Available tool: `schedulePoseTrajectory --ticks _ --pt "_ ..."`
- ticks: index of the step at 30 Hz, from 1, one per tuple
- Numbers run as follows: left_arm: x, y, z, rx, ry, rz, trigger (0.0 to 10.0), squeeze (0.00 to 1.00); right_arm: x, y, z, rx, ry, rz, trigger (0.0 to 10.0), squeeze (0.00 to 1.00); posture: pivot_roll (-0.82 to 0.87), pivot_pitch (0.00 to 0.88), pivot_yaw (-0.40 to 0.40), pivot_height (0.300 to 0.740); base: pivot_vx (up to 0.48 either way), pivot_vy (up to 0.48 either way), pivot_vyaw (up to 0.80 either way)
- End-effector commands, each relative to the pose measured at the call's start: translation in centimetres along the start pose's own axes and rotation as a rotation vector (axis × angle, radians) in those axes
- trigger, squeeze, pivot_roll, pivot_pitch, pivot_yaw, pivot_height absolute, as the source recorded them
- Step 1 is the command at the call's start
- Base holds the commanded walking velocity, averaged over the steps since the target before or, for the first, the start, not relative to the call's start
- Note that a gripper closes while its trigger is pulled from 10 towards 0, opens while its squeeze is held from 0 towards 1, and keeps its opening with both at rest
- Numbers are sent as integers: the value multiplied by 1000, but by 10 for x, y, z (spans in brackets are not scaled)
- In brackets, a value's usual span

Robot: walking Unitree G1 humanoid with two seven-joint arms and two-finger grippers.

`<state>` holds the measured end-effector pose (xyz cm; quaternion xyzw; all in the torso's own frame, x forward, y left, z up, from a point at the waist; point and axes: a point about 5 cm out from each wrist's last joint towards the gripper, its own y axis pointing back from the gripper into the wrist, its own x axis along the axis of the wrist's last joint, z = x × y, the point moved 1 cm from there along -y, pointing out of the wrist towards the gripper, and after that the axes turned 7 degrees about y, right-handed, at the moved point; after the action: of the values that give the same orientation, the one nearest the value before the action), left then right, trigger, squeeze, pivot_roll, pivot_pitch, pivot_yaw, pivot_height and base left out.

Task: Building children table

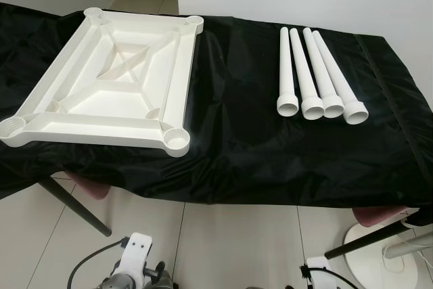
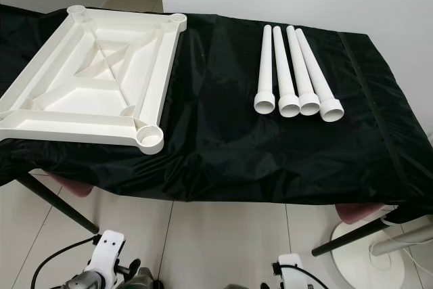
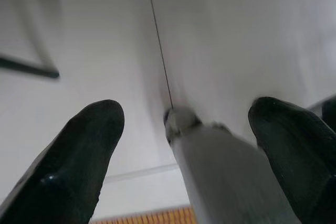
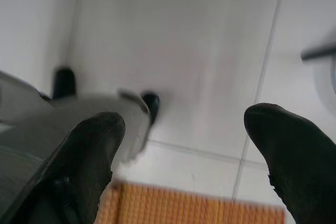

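A white plastic tabletop (image 1: 111, 82) lies upside down on the left of a black-covered table (image 1: 237, 147), with a threaded socket at each corner. Several white tube legs (image 1: 318, 79) lie side by side on the right part of the cloth, wide ends toward me. Both arms hang low below the table's front edge. My left gripper (image 3: 184, 145) is open, its black fingers (image 3: 73, 166) spread over the white tiled floor. My right gripper (image 4: 184, 150) is open too, pointing down at the floor.
The black cloth hangs over the table's front edge. Dark table legs (image 1: 71, 204) slant down to the tiled floor. A white round stand base (image 1: 382, 255) with cables sits at the lower right. A white wall runs behind the table.
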<state>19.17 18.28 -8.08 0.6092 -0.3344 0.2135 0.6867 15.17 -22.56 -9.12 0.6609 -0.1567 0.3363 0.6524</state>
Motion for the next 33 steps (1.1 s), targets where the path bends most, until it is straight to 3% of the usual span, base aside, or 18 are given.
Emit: schedulePoseTrajectory --ticks 1,2,5,6,9,14,17,25,29,33 --pt "13 2 4 -163 -25 77 10000 0 23 -6 -7 43 30 120 10000 0 14 77 -19 740 0 0 0" --pt "13 2 4 -163 -25 77 10000 0 23 -6 -7 43 30 120 10000 0 14 77 -19 740 0 0 0" --pt "40 6 2 -268 -65 224 10000 0 55 -7 -4 92 82 285 10000 0 8 76 -16 740 0 0 0" --pt "40 6 2 -268 -65 224 10000 0 55 -7 -4 92 82 285 10000 0 8 76 -16 740 0 0 0" --pt "59 15 8 -378 -144 328 10000 0 82 -1 0 174 152 439 10000 0 0 74 -5 740 0 0 0" --pt "72 31 22 -524 -238 400 10000 0 104 11 -1 294 249 572 10000 0 -1 75 -8 740 0 0 0" --pt "81 45 34 -636 -282 409 10000 0 120 28 -6 414 324 646 10000 0 -2 80 -10 740 0 0 0" --pt "103 72 57 -823 -315 420 10000 0 131 60 -9 683 519 611 10000 0 5 86 -10 740 0 0 0" --pt "127 100 68 -918 -388 460 10000 0 165 94 0 791 561 645 10000 0 9 89 -11 740 0 0 0" --pt "145 118 70 -959 -397 482 10000 0 188 110 4 796 570 721 10000 0 19 88 -15 740 0 0 0"
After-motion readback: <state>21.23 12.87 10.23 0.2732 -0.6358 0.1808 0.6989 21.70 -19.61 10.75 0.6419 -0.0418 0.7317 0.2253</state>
